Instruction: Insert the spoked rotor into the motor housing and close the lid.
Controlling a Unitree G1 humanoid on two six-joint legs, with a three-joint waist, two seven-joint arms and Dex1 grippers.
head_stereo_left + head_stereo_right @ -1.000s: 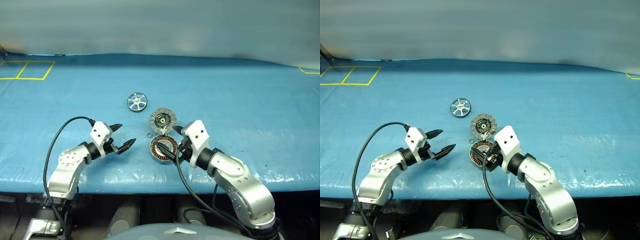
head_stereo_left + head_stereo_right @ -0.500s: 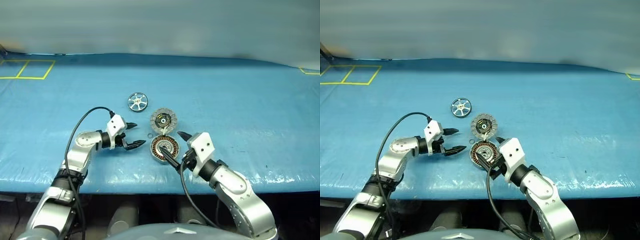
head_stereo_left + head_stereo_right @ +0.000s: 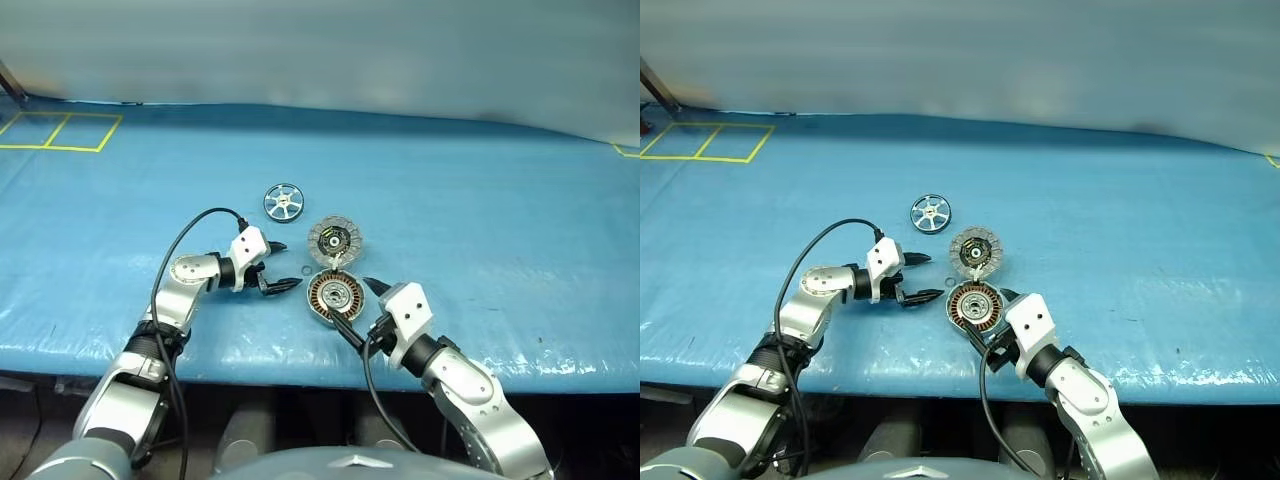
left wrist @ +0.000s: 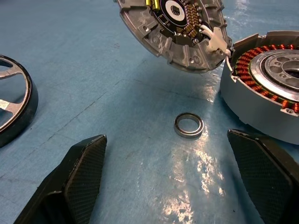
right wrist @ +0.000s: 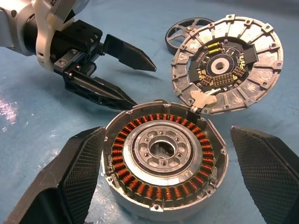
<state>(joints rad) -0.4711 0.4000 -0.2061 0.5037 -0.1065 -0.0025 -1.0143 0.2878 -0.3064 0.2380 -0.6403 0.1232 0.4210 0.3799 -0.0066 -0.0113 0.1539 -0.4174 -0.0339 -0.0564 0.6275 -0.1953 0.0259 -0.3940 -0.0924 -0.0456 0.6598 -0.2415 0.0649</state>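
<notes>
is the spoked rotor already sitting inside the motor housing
No, the spoked rotor lies apart on the blue table, while the motor housing shows bare copper windings around its hub.

Bright, glare on tarp (image 4: 205, 168), bkgd maybe blurry

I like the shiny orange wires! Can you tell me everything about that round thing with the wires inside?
That is the motor housing, a squat round grey metal puck lying flat on the blue table cover. Inside, copper-brown windings ring a silver hub with small holes and a central opening. It lies open: its lid, joined at the edge, is tipped back. The right gripper straddles it with open fingers, apparently not touching.
</notes>
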